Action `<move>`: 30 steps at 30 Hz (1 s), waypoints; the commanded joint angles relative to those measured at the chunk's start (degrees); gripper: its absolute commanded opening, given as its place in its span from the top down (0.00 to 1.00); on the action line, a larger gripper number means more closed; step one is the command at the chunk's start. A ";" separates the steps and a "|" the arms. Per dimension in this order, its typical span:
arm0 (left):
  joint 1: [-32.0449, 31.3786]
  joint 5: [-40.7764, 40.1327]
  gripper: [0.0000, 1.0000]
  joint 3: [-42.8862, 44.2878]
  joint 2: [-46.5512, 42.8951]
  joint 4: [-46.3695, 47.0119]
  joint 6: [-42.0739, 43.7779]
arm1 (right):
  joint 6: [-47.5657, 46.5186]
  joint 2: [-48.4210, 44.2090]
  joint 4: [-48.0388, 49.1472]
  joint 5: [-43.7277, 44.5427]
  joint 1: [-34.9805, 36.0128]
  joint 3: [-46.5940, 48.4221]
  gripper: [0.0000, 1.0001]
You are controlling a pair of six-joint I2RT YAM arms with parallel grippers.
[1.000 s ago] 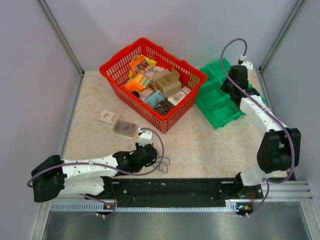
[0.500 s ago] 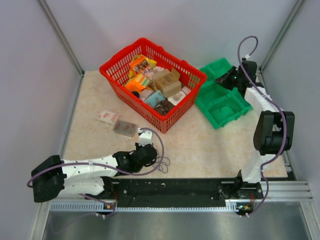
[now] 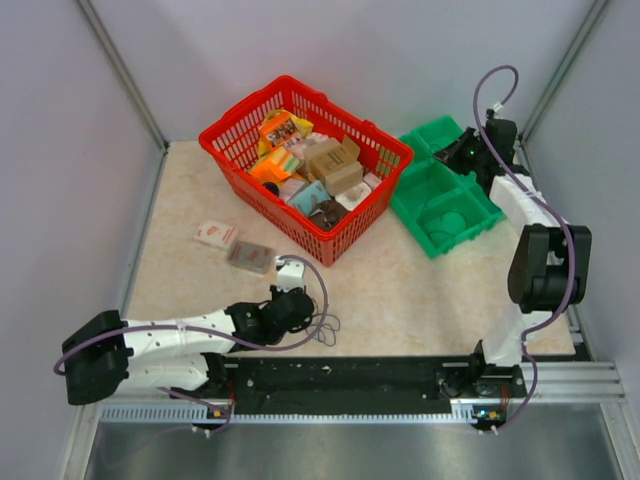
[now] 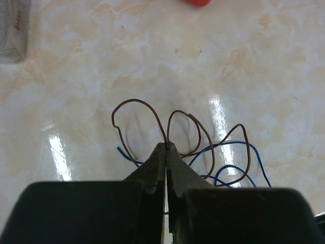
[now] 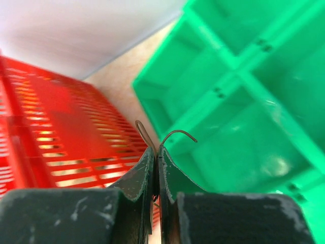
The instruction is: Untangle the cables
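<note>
The cables (image 3: pixel 325 326) lie in a small tangle on the table near the front edge. In the left wrist view a thin brown cable (image 4: pixel 137 101) forms two loops over a blue cable (image 4: pixel 231 145). My left gripper (image 3: pixel 298 312) is low over the tangle and shut on the brown cable, pinched at its tips (image 4: pixel 166 145). My right gripper (image 3: pixel 464 153) is at the far right over the green tray (image 3: pixel 440 210). It is shut on a short curved brown wire (image 5: pixel 177 133) that sticks out of its tips (image 5: pixel 156 150).
A red basket (image 3: pixel 372 215) full of boxes and packets stands at the back centre, and also shows in the right wrist view (image 5: pixel 61 127). The green tray has several compartments (image 5: pixel 244 101). Two small packets (image 3: pixel 215 234) (image 3: pixel 250 257) lie left of centre. Walls close the sides.
The right arm has moved its gripper slightly left and back above the green tray. The left arm and tangle have not moved.
</note>
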 commanded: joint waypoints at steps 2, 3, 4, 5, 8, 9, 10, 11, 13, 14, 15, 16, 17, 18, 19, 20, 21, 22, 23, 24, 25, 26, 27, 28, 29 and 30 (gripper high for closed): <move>0.21 -1.42 1.00 0.37 -1.70 1.00 -0.50 | -10.75 -10.96 -7.93 20.22 0.12 -6.01 1.00; 0.30 -1.34 1.00 0.37 -1.53 1.00 -0.50 | -11.98 -12.46 -8.71 23.66 0.12 -7.85 1.00; 0.30 -1.25 1.00 0.54 -1.35 1.00 -0.33 | -13.30 -13.87 -9.51 26.74 0.12 -9.00 1.00; 0.30 -1.16 1.00 0.63 -1.18 1.00 -0.24 | -14.18 -15.28 -9.95 29.20 0.12 -10.32 1.00; 0.30 -1.07 1.00 0.98 -0.65 1.00 -0.15 | -15.85 -17.05 -11.36 34.14 0.20 -12.26 1.00; 0.30 -1.07 1.00 0.98 -0.65 0.91 -0.06 | -16.47 -17.22 -11.71 34.58 0.20 -12.44 1.00; 0.30 -0.99 1.00 0.90 -0.73 1.00 -0.06 | -16.56 -17.14 -12.06 34.41 0.38 -12.53 1.00; 0.30 -1.07 1.00 0.81 -0.82 1.00 -0.06 | -16.56 -16.79 -12.32 33.46 0.55 -12.53 1.00; 0.30 -1.07 1.00 0.63 -1.17 1.18 -0.15 | -15.77 -16.17 -13.11 31.96 2.21 -13.14 1.00; 0.30 -1.16 1.00 0.46 -1.35 1.09 -0.32 | -15.60 -15.56 -13.38 32.04 3.10 -13.49 1.00; 0.30 -1.16 1.00 0.37 -1.52 1.18 -0.24 | -15.25 -15.12 -13.47 31.69 4.15 -14.02 1.00; 0.30 -1.16 1.00 0.37 -1.61 1.18 -0.24 | -14.90 -14.33 -13.73 31.43 5.12 -14.28 1.00; 0.30 -1.16 1.00 0.37 -1.53 1.18 -0.24 | -14.37 -13.45 -13.99 31.42 5.65 -14.46 1.00; 0.30 -1.07 1.00 0.37 -1.53 1.18 -0.15 | -13.93 -12.66 -14.26 31.60 6.26 -14.72 1.00; 0.30 -0.99 1.00 0.46 -1.44 1.18 -0.06 | -13.05 -11.78 -14.78 32.56 6.62 -14.99 1.00; 0.39 -0.98 1.00 0.46 -1.35 1.26 -0.06 | -12.35 -11.08 -15.83 33.96 6.71 -14.99 1.00; 0.30 -0.90 1.00 0.46 -1.44 1.18 0.02 | -11.56 -10.46 -16.54 35.10 6.71 -14.99 1.00; 0.30 -0.90 1.00 0.46 -1.44 1.26 0.03 | -11.03 -10.28 -17.15 36.77 6.62 -15.16 1.00; 0.30 -0.90 1.00 0.37 -1.52 1.27 0.03 | -10.50 -10.19 -17.77 38.44 6.71 -15.43 1.00; 0.39 -0.90 1.00 0.28 -1.61 1.27 0.03 | -10.24 -10.19 -18.12 39.76 6.71 -15.69 0.99; 0.39 -0.90 1.00 0.19 -1.70 1.35 -0.06 | -10.23 -10.11 -18.30 40.82 6.71 -15.87 0.99; 0.39 -0.90 1.00 0.19 -1.70 1.35 0.02 | -10.32 -9.93 -18.39 41.52 6.71 -15.78 0.99; 0.39 -0.81 1.00 0.19 -1.61 1.44 0.11 | -10.76 -9.41 -18.48 41.62 6.62 -15.43 0.98; 0.39 -0.81 1.00 0.28 -1.53 1.53 0.20 | -11.54 -8.62 -18.48 41.10 6.62 -14.65 0.97; 0.39 -0.72 1.00 0.37 -1.35 1.53 0.20 | -12.77 -7.83 -18.65 40.66 6.53 -13.51 0.95; 0.39 -0.63 1.00 0.46 -1.26 1.53 0.20 | -13.30 -6.86 -19.70 40.74 6.62 -12.28 0.94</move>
